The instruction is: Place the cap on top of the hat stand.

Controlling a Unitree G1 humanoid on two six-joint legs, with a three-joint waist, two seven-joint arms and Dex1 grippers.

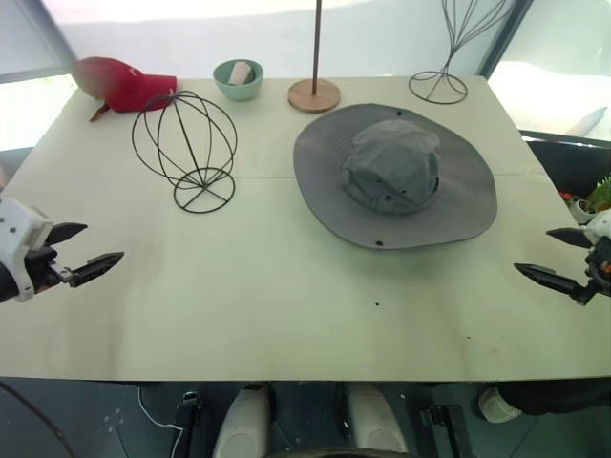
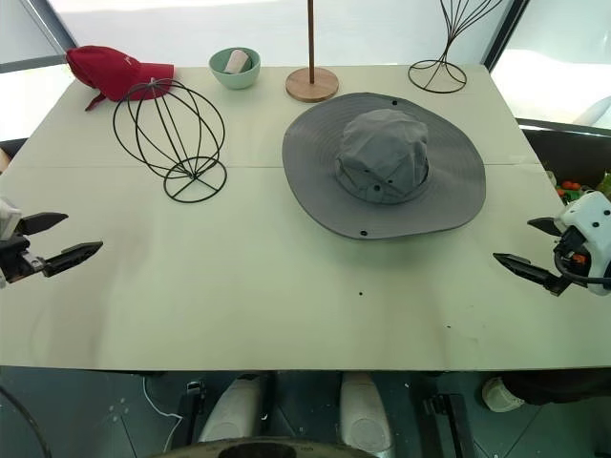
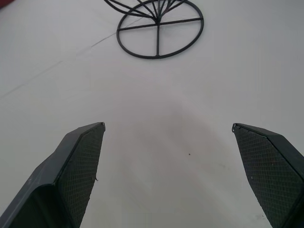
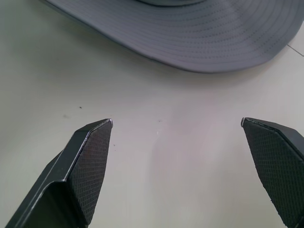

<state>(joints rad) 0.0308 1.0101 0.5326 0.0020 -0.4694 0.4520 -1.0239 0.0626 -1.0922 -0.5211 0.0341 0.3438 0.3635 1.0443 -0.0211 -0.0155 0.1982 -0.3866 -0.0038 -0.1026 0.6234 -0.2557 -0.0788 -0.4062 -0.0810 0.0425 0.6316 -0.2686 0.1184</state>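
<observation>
Both grippers, left (image 1: pixel 94 250) & right (image 1: pixel 554 258), hover w/ jaws spread, empty. Wide-brimmed grey fabric cap (image 1: pixel 394 175) lies flat mid-surface, beside black globe-shaped wire hat stand (image 1: pixel 187 149). Best pinch brim at both edges, lift level.
</observation>
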